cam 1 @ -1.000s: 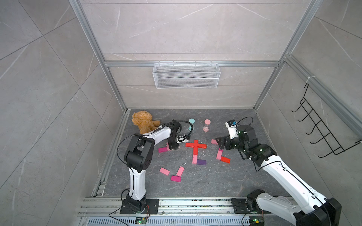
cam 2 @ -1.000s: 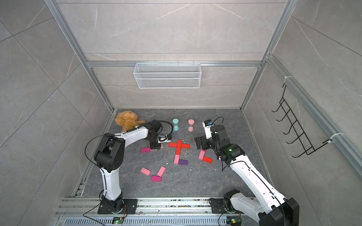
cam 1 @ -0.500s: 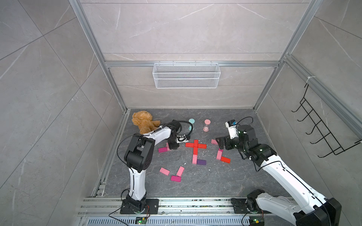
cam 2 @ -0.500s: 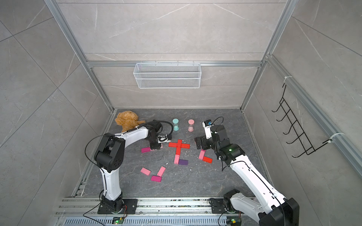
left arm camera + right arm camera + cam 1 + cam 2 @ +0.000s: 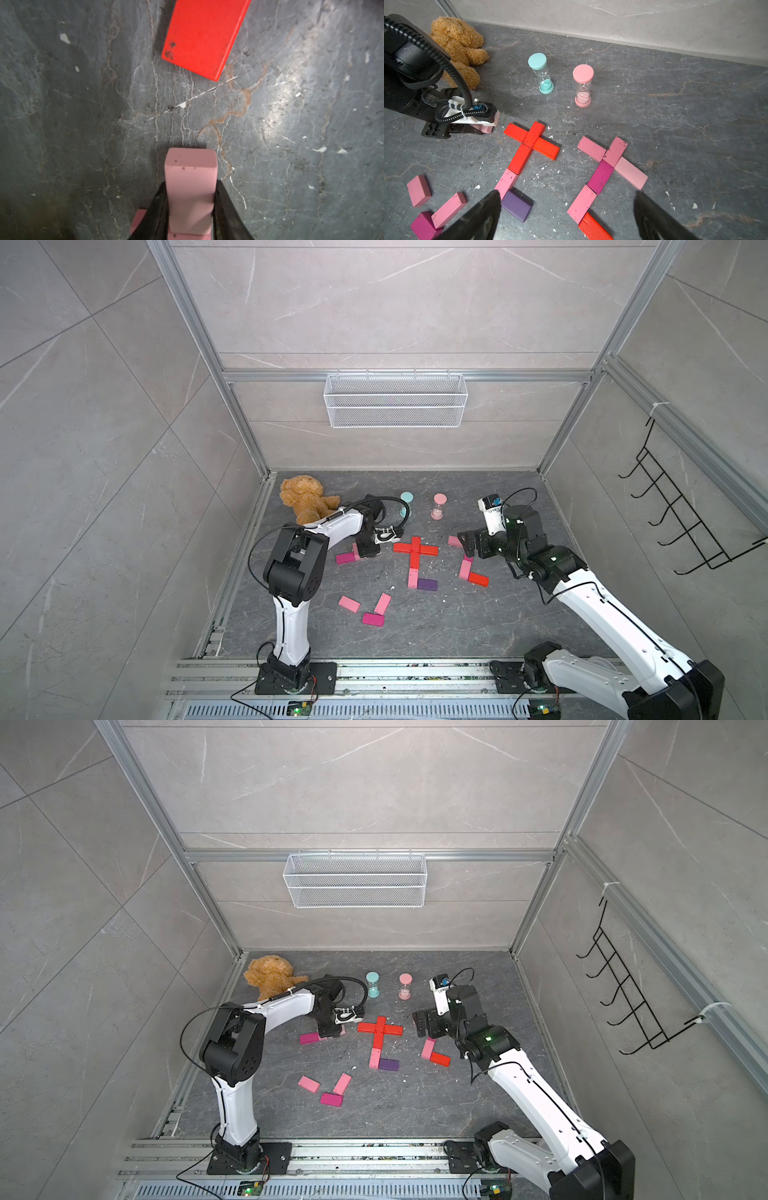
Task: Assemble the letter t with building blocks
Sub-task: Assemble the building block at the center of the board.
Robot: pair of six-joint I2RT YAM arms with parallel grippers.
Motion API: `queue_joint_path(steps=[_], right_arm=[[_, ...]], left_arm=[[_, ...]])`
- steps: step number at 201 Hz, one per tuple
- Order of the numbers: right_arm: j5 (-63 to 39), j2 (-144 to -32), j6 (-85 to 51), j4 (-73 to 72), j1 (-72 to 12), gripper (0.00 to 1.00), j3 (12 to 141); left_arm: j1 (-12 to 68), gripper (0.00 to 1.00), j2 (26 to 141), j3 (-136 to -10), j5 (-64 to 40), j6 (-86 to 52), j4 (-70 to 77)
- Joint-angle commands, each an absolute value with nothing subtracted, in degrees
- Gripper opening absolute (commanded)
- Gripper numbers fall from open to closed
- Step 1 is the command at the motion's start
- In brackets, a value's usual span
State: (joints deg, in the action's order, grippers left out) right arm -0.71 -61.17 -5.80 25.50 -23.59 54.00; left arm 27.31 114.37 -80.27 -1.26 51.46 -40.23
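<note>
The counter (image 5: 415,639) carries the red t (image 5: 414,549) mid-frame in both top views, its stem running toward the lower edge. The left hand (image 5: 368,551) is just left of the t, so that arm is nearer. It is clamped on 1 light pink block (image 5: 190,182), which juts toward the crossbar end (image 5: 202,37) in the upper frame. The right hand (image 5: 566,196) gapes wide and holds nothing.

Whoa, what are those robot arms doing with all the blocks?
They are building the letter t out of blocks. The left gripper is shut on a pink block, close to the red t. The right gripper hangs open above the pink t, holding nothing. Both letters look nearly whole, and a few loose blocks lie apart from them. The teddy and timers sit at the back.
</note>
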Motion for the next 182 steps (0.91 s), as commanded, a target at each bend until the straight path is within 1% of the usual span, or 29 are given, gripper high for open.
queue_joint_path(steps=[1, 41, 92, 159, 182], right_arm=[[-0.97, -61.25, -5.56, 25.31, -23.67, 1.0, 55.56], [-0.88, -61.26, -5.62, 25.31, -23.69, 1.0, 55.48], [-0.79, -60.92, -5.6, 25.31, -23.74, 1.0, 55.49], [-0.7, -60.7, -5.63, 25.4, -23.69, 1.0, 55.4], [-0.62, -60.62, -5.62, 25.4, -23.7, 1.0, 55.38]], left_arm=[[26.81, 0.29, 115.19, -79.37, -0.35, 52.21, -41.31], [26.81, 0.31, 115.4, -79.41, -0.37, 52.25, -41.48], [26.8, 0.37, 115.39, -79.28, -0.62, 52.28, -41.7], [26.81, 0.41, 115.8, -79.41, -0.53, 52.21, -41.85], [26.78, 0.45, 116.09, -79.71, -0.52, 52.04, -41.99]])
